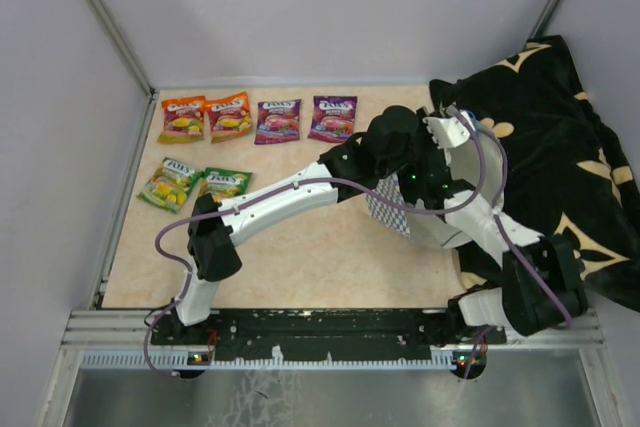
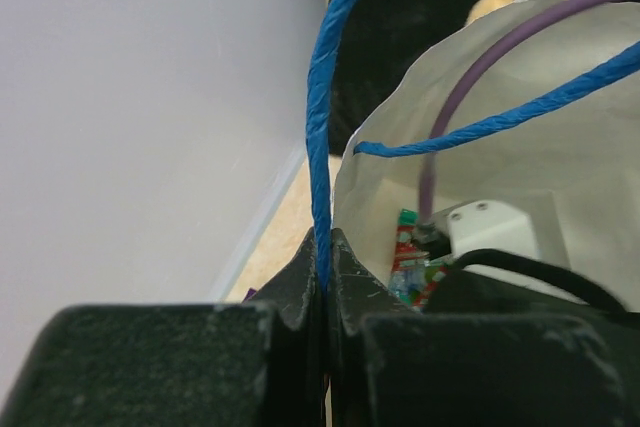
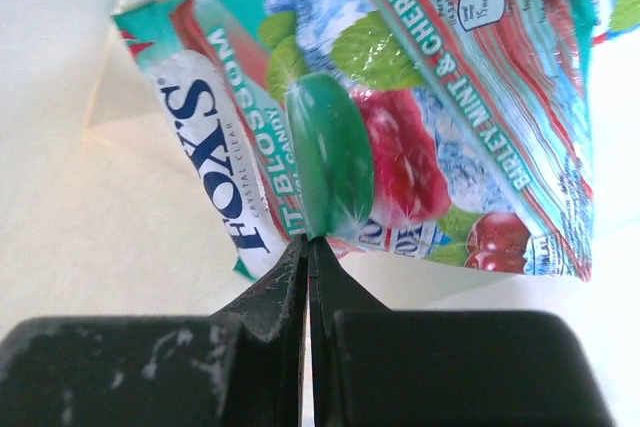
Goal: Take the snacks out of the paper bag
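The paper bag (image 1: 390,209) lies at the right of the table, its checked side towards me. My left gripper (image 2: 322,252) is shut on the bag's blue cord handle (image 2: 318,117) and holds the mouth open; from above it (image 1: 418,141) is at the bag's top edge. My right gripper (image 3: 307,242) reaches inside the bag and is shut on the edge of a teal snack packet (image 3: 400,97). That packet also shows in the left wrist view (image 2: 405,257), deep in the bag. Several snacks lie on the table: orange (image 1: 183,118), purple (image 1: 333,117) and green (image 1: 170,183).
A black cloth with gold marks (image 1: 560,147) is bunched at the right, behind and beside the bag. Grey walls (image 1: 60,97) close in the table on the left and at the back. My right arm (image 1: 545,282) bends over the cloth's near edge.
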Available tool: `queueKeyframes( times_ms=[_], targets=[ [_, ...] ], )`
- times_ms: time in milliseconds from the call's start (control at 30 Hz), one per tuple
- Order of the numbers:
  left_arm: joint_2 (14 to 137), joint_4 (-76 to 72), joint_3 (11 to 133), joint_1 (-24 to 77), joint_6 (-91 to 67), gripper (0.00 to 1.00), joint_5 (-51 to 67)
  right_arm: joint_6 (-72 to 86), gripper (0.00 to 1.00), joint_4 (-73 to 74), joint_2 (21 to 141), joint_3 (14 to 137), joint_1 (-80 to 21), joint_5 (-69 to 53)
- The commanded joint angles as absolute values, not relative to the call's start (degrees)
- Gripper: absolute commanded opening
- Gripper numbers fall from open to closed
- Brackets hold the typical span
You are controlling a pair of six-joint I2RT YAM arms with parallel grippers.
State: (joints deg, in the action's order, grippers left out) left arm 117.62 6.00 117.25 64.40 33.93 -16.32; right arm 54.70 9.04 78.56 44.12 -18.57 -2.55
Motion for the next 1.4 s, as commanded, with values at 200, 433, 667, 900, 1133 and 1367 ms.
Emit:
queueKeyframes(
  times_ms=[200, 433, 667, 900, 1133, 1367],
  targets=[
    [115.57, 0.62, 117.54, 63.17, 37.79, 0.00, -23.66, 47.44, 0.00, 26.75, 56.40, 43.20, -18.54, 5.83],
    [115.91, 0.37, 117.71, 61.65, 37.14, 0.00, -24.59, 44.59, 0.00, 37.74, 45.90, 47.81, -18.54, 11.44],
    [113.56, -0.99, 113.62, 61.10, 35.33, 0.00, -23.15, 40.48, 0.33, 31.60, 51.24, 47.36, -18.54, 8.13],
    [113.13, 0.76, 113.86, 61.49, 33.16, 0.00, -20.51, 39.33, 0.99, 16.89, 68.34, 48.15, -18.54, 5.75],
    [114.46, 3.74, 118.12, 62.72, 30.90, 0.00, -17.25, 37.89, 0.99, 10.75, 84.62, 52.35, -18.89, 5.27],
    [115.49, 4.77, 120.99, 63.36, 30.77, 0.00, -15.77, 39.58, 0.99, 9.32, 93.29, 51.99, -20.71, 7.50]
  ],
)
